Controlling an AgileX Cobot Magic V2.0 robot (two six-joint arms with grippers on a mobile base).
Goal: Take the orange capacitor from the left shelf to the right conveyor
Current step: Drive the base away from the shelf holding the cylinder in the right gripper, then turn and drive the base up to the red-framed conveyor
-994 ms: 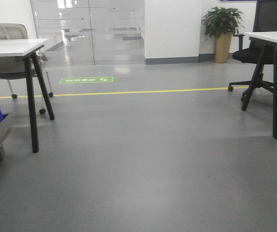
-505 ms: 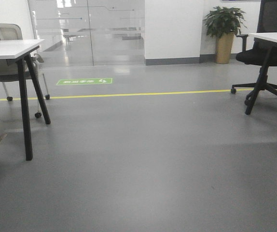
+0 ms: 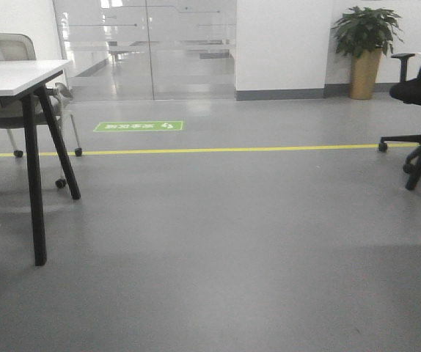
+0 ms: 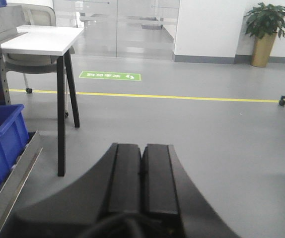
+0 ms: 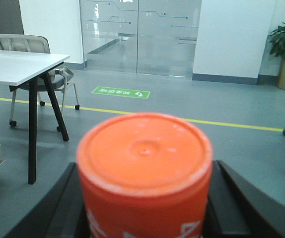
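Right gripper (image 5: 147, 203): we see it clamped on the orange capacitor (image 5: 145, 153), one dark finger at each side of the can. The can lies on its side with its rimmed flat top toward the wrist camera, and we judge it is held that way so it can be set down standing.
Left gripper (image 4: 141, 173): the fingers are pressed together with nothing between them. We take this arm to be idle and tucked out of the way.
Task thing: the capacitor is off the shelf and in the right arm's grasp, over open floor.
Left shelf (image 4: 13, 191): its steel lip runs along the near left edge of the left wrist view, with a blue bin (image 4: 1, 144) sitting on it.
Right conveyor: it is not in any view, so we cannot place it.
Mid floor, left: a white table (image 3: 12, 73) on black legs, with a grey office chair (image 5: 23, 44) behind it.
Mid floor, right: a black chair (image 3: 419, 92) on castors at the edge of the front view.
Far floor: a yellow line (image 3: 232, 150) crosses the room, and a green floor sign (image 3: 138, 126) lies just beyond it.
Far wall: a glass partition (image 3: 152, 51) on the left and a potted plant (image 3: 366, 44) on the right.
Stage: the pick looks done. We judge the carry to be under way and the drop-off not yet reachable.
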